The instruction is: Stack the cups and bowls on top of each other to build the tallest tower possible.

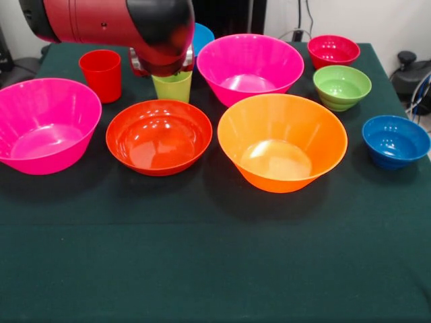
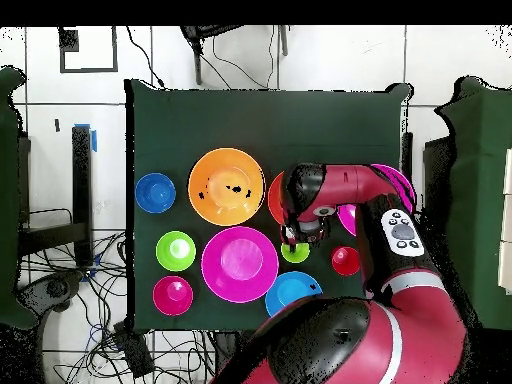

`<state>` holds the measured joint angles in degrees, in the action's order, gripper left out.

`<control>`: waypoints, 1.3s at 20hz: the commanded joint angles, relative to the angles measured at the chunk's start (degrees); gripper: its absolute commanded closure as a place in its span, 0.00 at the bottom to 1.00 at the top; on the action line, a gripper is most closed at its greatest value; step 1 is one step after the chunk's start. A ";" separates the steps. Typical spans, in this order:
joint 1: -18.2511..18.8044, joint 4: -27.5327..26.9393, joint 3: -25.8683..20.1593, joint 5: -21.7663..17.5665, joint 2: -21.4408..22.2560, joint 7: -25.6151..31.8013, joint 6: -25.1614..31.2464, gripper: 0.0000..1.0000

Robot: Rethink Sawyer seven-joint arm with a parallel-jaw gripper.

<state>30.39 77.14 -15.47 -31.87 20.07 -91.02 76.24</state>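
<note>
The arm sits right over the green cup [image 1: 172, 86], which stands behind the red-orange bowl [image 1: 159, 136]; the hand is hidden, so its grip is unclear. Nothing is stacked yet, bowls scattered around.

Table cover [image 1: 215, 269] – dark green cloth, matt, faint creases near the front edge.

Bowls all look like moulded plastic, glossy, with light glare in the wells: orange bowl [image 1: 282, 141], red-orange bowl [image 1: 159, 136], both pink bowls [image 1: 42, 124] [image 1: 250, 66], green bowl [image 1: 341, 87], dark blue bowl [image 1: 396, 140], magenta-red bowl [image 1: 333, 50]. The three small ones have stepped, ribbed walls; the big ones are smooth.

Red cup [image 1: 101, 74] and lime green cup [image 1: 172, 86] – smooth plastic, duller sheen than the bowls, the green one slightly translucent.

Arm [image 1: 114, 23] – hard shell, red and black, smooth semi-gloss finish.

Floor [image 2: 60, 110] – pale, tiled look.
</note>
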 commanded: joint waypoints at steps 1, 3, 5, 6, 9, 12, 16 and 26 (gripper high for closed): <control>-1.12 -3.54 -4.09 -4.51 -1.49 15.50 2.62 0.00; -1.11 -3.66 -3.98 -4.69 -1.66 15.61 2.71 0.00; -1.11 -3.89 -3.81 -4.98 -1.93 15.85 2.91 0.00; -1.09 -3.93 -3.75 -5.04 -2.03 15.82 2.88 0.00; -1.23 -4.41 -3.62 -5.26 -2.32 15.85 3.17 0.00; -1.22 -4.70 -3.52 -5.31 -2.56 15.84 3.30 0.00; -0.97 -5.58 -3.50 -5.44 -3.97 16.11 2.92 0.00; -1.26 -6.52 -3.25 -5.37 -4.63 17.76 7.26 0.00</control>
<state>30.39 73.95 -15.56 -31.87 17.02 -91.02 78.19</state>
